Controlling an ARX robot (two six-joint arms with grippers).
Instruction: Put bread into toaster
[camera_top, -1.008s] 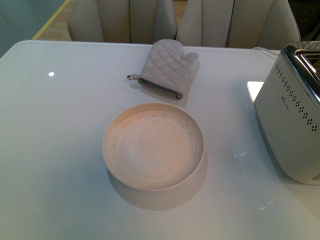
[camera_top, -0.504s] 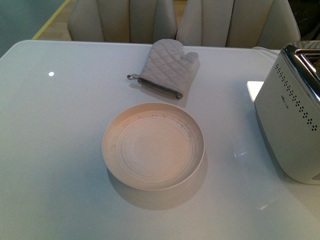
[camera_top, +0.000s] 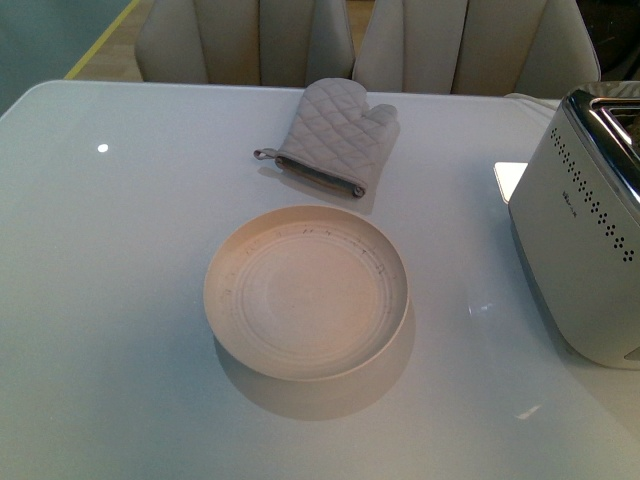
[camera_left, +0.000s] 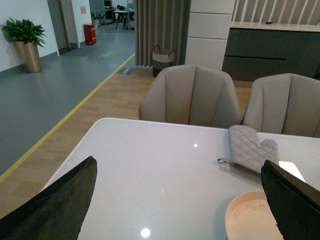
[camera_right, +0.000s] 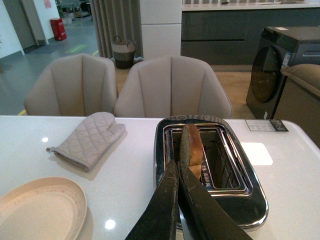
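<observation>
Right wrist view showed the bread (camera_right: 191, 149) standing on edge inside the toaster (camera_right: 212, 197), in the slot nearer the oven mitt, roughly half its height poking above the chrome top. Right gripper (camera_right: 178, 172) hung just above the near end of the toaster, fingers pressed together with nothing between them. Bread sat just beyond the fingertips, apart from them as far as could be told; fingertips overlapped the slot rim in the picture. Second slot beside the bread looked bare, wire guides visible.

Front view had neither arm in frame. Toaster (camera_top: 583, 245) stood at the right edge of the white table (camera_top: 110, 290), dotted side panel facing the middle, chrome top partly cut off; bread not visible from there. Round cream plate (camera_top: 306, 291) sat mid-table with nothing on it, well apart from the toaster. Grey quilted oven mitt (camera_top: 333, 136) lay flat beyond the plate, near the far table edge, two beige chairs (camera_top: 245, 40) behind it.

Left wrist view showed the left gripper (camera_left: 180, 200) with its two dark fingers spread wide at the frame's sides, holding nothing, above the table on the side away from the toaster. Mitt (camera_left: 247, 149) and part of the plate (camera_left: 248, 216) appeared between the fingers, farther off.
</observation>
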